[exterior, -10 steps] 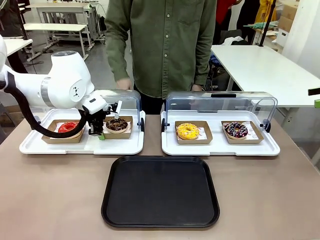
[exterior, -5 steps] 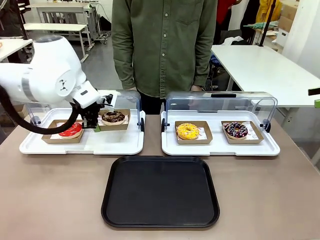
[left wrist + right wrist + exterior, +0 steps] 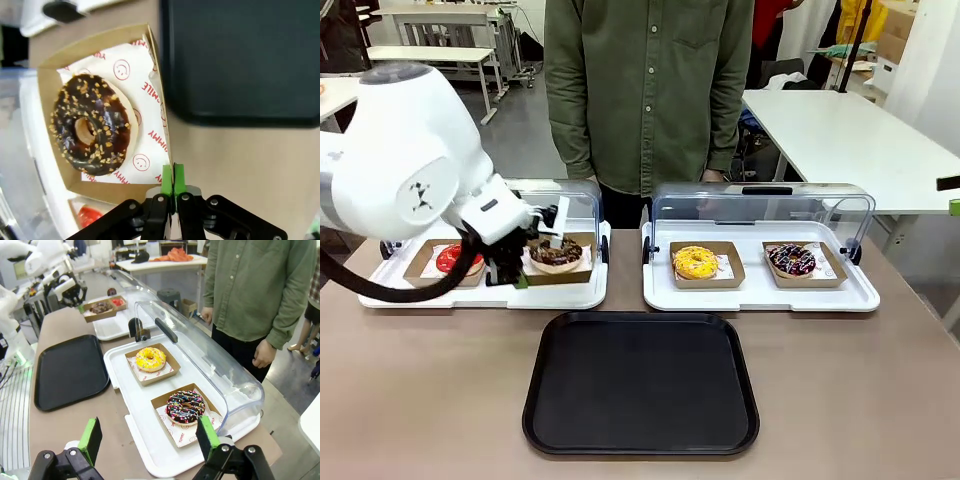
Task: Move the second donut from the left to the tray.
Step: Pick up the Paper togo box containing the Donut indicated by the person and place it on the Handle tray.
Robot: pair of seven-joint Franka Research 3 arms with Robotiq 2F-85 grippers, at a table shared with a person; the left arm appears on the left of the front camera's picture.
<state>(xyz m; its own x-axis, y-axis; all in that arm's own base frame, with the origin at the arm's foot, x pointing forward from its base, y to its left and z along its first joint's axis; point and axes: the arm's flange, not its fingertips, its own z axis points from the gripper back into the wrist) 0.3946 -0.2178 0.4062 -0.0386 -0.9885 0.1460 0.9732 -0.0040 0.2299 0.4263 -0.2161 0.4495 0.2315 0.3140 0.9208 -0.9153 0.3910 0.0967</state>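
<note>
A: Brown desk [image 3: 440, 400], black tray [image 3: 640, 385] lying flat at its middle; everything else placed from that tray. Two white trays with clear lids sit just beyond it, a person in a green shirt standing behind them.

B: Where is the chocolate donut?

A: The chocolate donut [image 3: 91, 124] sits in its brown cardboard holder [image 3: 156, 80], beyond the black tray's far-left corner. From the wrist camera, the holder's near wall is pinched between the green pads of the left hand [image 3: 172, 181], fingers closed tight on that thin edge. The holder looks carried, over the front rim of the left white tray [image 3: 480, 295]; whether it is fully off that tray I cannot tell for sure.

B: And the right hand?

A: The right hand [image 3: 148, 440] is spread wide, holding nothing, off beyond the black tray's right side, near the sprinkled donut [image 3: 185, 407].

B: Advice for the carry?

A: Judgement only: the grip is on one wall, so the holder can sag or swing. Keep it level, move slowly toward the black tray's middle, and clear its raised rim before lowering. Set the base flat first, then let go. Keep away from the red donut [image 3: 456, 258] alongside.
</note>
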